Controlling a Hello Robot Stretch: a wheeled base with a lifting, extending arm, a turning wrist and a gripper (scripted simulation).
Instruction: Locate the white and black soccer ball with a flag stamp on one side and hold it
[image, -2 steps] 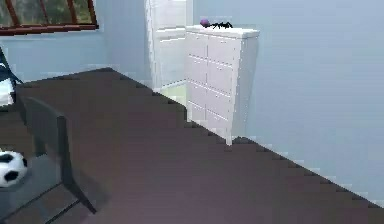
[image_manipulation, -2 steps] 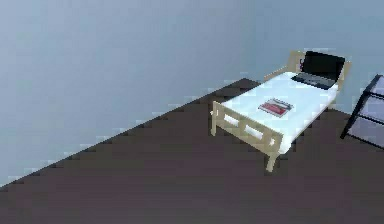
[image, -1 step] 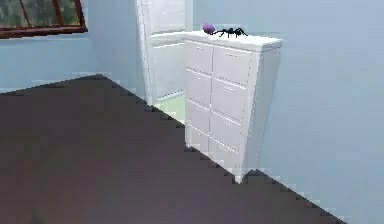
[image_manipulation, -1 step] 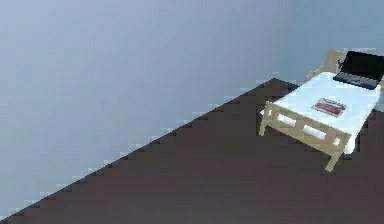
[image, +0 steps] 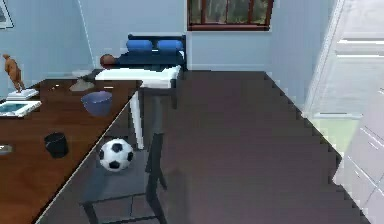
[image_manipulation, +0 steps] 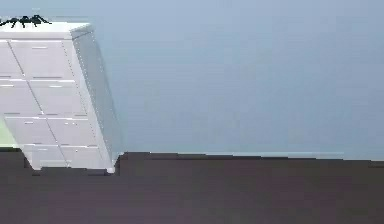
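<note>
At forward view's lower left, black-and-white soccer ball (image: 116, 155) by brown worktop (image: 30, 125) edge, near dark cup (image: 56, 145); jaws' state: cannot tell.

Robot body: no part of it lies within forward view or arm side view. Colours, shapes, cables, screws and markings cannot be told.
</note>
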